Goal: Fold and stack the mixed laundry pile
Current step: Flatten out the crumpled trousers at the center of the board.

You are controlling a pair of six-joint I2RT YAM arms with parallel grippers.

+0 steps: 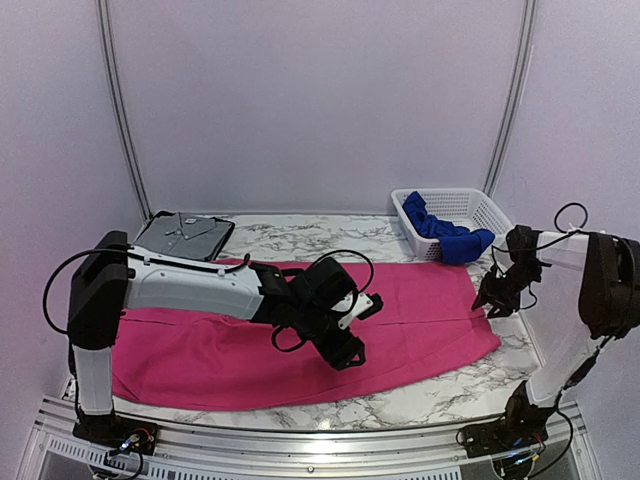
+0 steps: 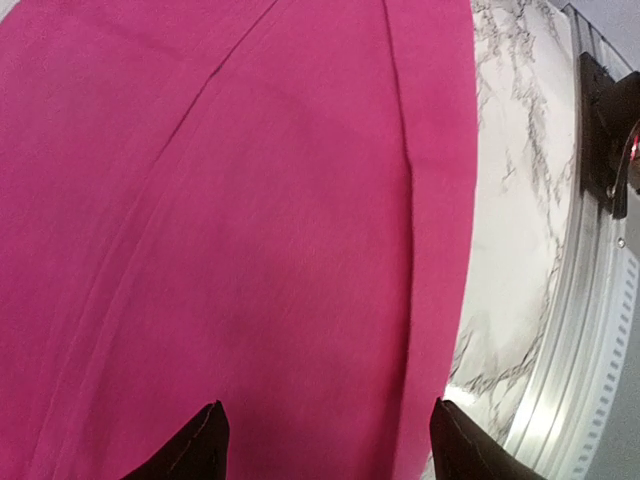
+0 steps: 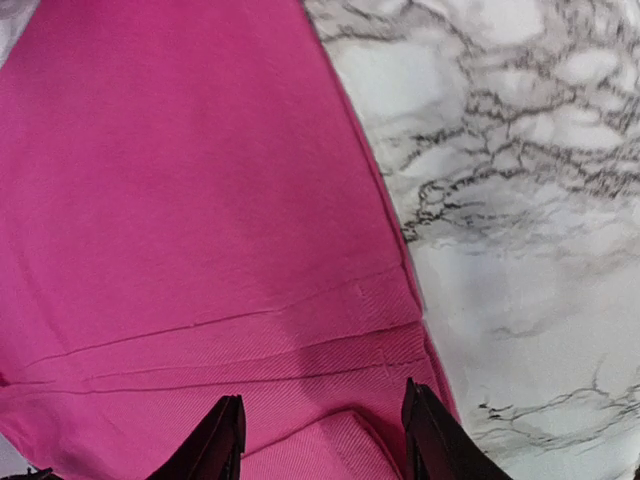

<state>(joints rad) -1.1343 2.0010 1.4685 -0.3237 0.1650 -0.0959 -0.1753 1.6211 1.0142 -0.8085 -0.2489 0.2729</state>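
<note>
- Pink garment [image 1: 420, 310] lies close beneath both wrist cameras, spread flat across the desk [image 1: 300, 238]; the blue garment [image 1: 450, 240] hangs over the basket [image 1: 470, 205] rim.
- Our left claw [image 2: 327, 405] and right claw [image 3: 322, 392] both stand apart, gripping nothing.
- We judge the pink fold is in hand: next, pinch its right hem and carry it across.

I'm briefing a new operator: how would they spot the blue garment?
At the far right corner of the marble table sits a white mesh basket. The blue garment lies inside, spilling over its near end. It is the only blue cloth; the magenta garment lies flat.
</note>
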